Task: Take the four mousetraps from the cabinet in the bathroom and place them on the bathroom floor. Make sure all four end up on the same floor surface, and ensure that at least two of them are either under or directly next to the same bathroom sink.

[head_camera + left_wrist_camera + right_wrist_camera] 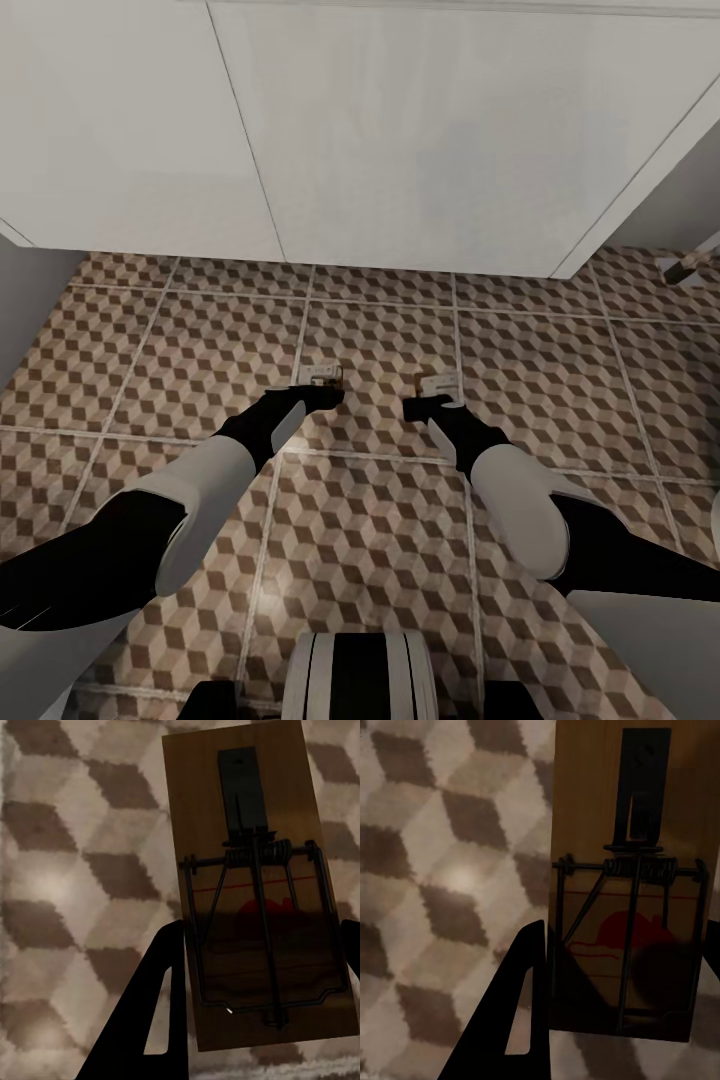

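The left gripper (322,392) is closed on a mousetrap (321,374), its dark fingers (154,1012) pressed against the long edges of the tan wooden board. In the left wrist view that mousetrap (255,870) shows its black metal plate, coiled spring and wire bar, with a faint red mark printed on the wood.

The right gripper (428,404) likewise clamps a second mousetrap (441,384). In the right wrist view one finger (521,1009) lies against the board's edge, and this second mousetrap (634,881) carries the same black plate, spring and wire, over a red mouse outline.

From the head camera both traps are seen held out in front of the robot, low over the bathroom floor (200,340), near each other and side by side; whether either board touches the tiles cannot be told. The floor tiles bear a brown, beige and white cube pattern with pale grout lines.

Beyond the traps rises the white cupboard base (400,140) with flat door fronts, standing on the same tiles. At the far right edge a small pale object (690,265) lies on the floor, too cropped to identify.
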You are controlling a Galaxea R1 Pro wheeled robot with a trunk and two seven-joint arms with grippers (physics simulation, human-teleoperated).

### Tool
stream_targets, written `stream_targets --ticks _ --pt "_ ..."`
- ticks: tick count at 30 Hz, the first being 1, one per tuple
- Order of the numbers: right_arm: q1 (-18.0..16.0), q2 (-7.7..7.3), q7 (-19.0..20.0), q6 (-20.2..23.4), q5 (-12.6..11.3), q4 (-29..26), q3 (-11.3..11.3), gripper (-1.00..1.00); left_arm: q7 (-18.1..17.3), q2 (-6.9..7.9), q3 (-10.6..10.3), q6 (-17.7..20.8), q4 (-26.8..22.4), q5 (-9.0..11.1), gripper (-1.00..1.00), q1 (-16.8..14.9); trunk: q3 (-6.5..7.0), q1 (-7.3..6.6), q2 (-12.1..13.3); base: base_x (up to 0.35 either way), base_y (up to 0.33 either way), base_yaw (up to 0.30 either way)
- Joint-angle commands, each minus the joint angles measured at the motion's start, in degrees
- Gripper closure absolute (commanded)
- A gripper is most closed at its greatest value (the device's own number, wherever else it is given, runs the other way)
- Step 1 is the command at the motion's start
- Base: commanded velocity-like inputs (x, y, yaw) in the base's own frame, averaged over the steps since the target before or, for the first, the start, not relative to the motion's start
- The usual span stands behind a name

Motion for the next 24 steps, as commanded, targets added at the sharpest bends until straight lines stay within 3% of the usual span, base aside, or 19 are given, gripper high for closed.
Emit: stream_targets --ticks 1,15,24 --pt "0.0 0.05 0.0 0.1 0.5 -0.1 -0.4 1.0 0.3 0.0 -0.2 0.2 -0.1 0.4 1.0 0.0 -0.03 -0.01 0.0 0.0 0.0 0.0" --pt "0.1 0.05 0.0 -3.1 0.5 1.7 -0.4 1.0 0.2 0.0 -0.3 -3.2 2.1 0.3 1.0 0.0 -0.03 -0.01 0.0 0.019 0.0 0.0" --pt "0.1 0.05 0.0 -3.8 0.5 2.3 -0.4 1.0 0.2 0.0 -0.3 -3.4 2.4 0.3 1.0 0.0 -0.03 -0.01 0.0 0.24 0.0 0.0"
